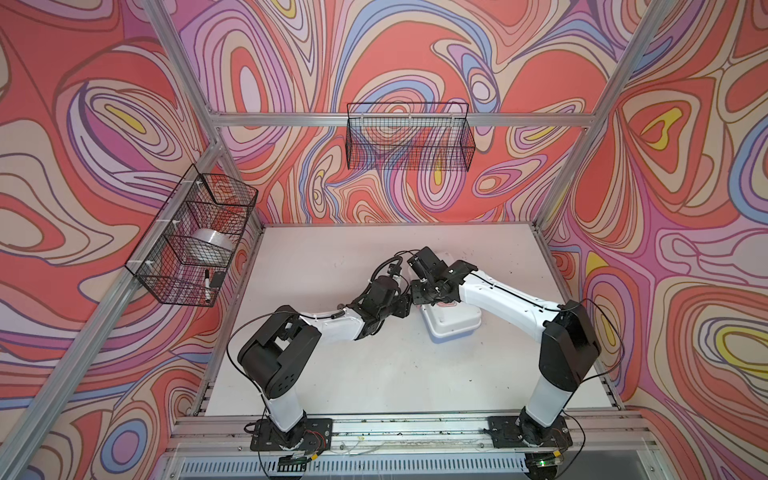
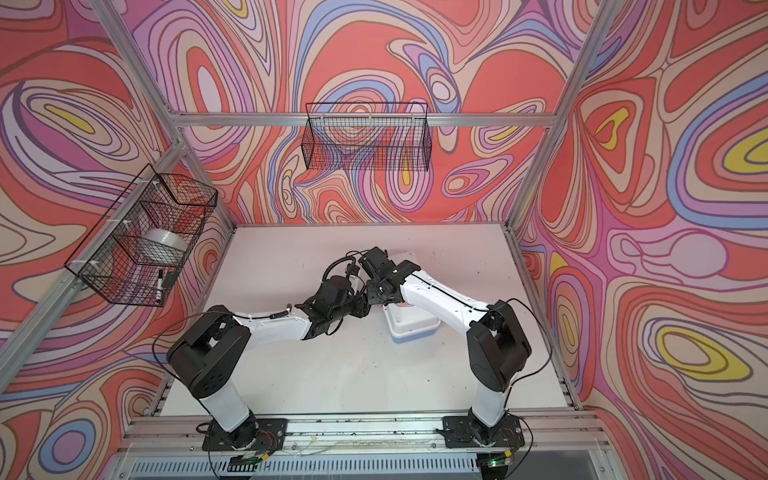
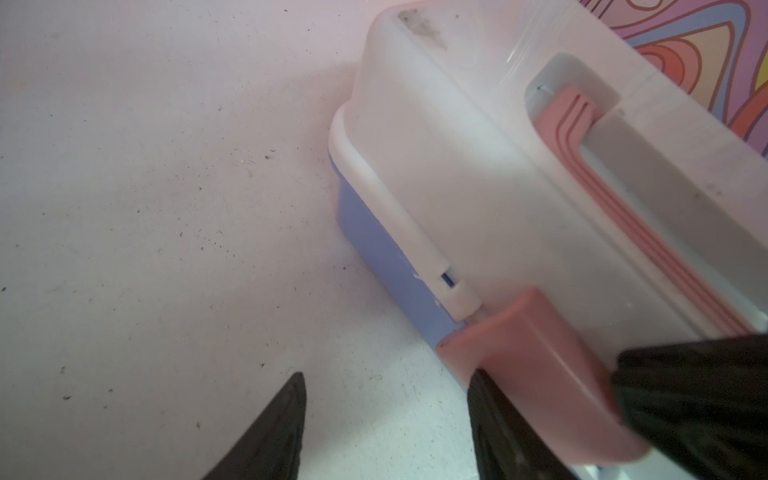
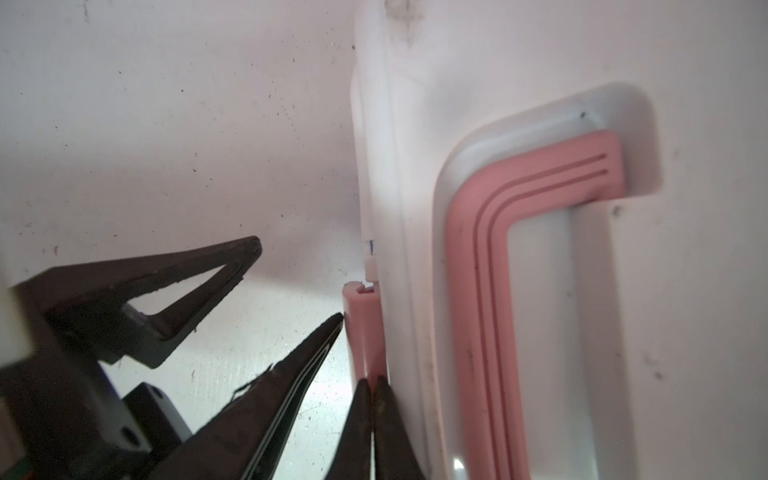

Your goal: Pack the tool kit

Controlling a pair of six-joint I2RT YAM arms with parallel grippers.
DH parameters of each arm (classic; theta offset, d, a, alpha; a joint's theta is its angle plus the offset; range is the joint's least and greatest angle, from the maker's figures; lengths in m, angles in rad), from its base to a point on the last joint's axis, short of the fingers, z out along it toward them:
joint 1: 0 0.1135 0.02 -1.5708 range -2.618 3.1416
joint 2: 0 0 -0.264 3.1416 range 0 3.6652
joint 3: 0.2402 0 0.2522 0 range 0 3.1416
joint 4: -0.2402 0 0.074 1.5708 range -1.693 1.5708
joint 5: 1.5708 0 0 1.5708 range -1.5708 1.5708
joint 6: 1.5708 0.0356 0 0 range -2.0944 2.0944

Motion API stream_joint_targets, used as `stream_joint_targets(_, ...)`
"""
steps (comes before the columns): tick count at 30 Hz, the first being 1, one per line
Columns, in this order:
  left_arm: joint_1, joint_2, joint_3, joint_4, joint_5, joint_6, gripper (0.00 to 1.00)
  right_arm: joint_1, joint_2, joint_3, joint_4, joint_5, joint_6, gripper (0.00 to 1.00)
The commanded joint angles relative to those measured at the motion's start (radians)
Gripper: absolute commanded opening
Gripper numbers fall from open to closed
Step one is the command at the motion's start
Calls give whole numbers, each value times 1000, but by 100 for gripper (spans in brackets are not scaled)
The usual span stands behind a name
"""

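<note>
The tool kit [image 1: 451,324] [image 2: 411,328] is a closed toolbox lying on the white table, half hidden under both arms in both top views. In the left wrist view its white lid [image 3: 457,166], pink handle [image 3: 648,232], pink latch [image 3: 536,357] and blue base [image 3: 374,249] all show. My left gripper [image 3: 388,374] is open beside the box, with one finger against the latch's side. My right gripper [image 4: 372,380] is shut with nothing in it, its tips resting on the latch [image 4: 361,328]. No loose tools are in view.
A black wire basket [image 1: 195,237] on the left wall holds a tape roll [image 1: 210,245] and a marker [image 1: 206,284]. Another wire basket [image 1: 409,139] hangs on the back wall. Bare table [image 1: 332,374] stretches in front of the box.
</note>
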Motion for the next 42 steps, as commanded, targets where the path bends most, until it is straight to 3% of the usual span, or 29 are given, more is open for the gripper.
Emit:
stream_joint_targets(1, 1, -23, 8, 8, 5, -9, 62, 5, 29, 11, -17, 29, 11, 0)
stream_joint_targets(16, 1, 2, 23, 33, 29, -37, 63, 4, 48, 22, -16, 37, 24, 0)
stream_joint_targets(42, 1, 48, 68, 33, 69, -79, 63, 8, -81, -11, 78, -54, 66, 0)
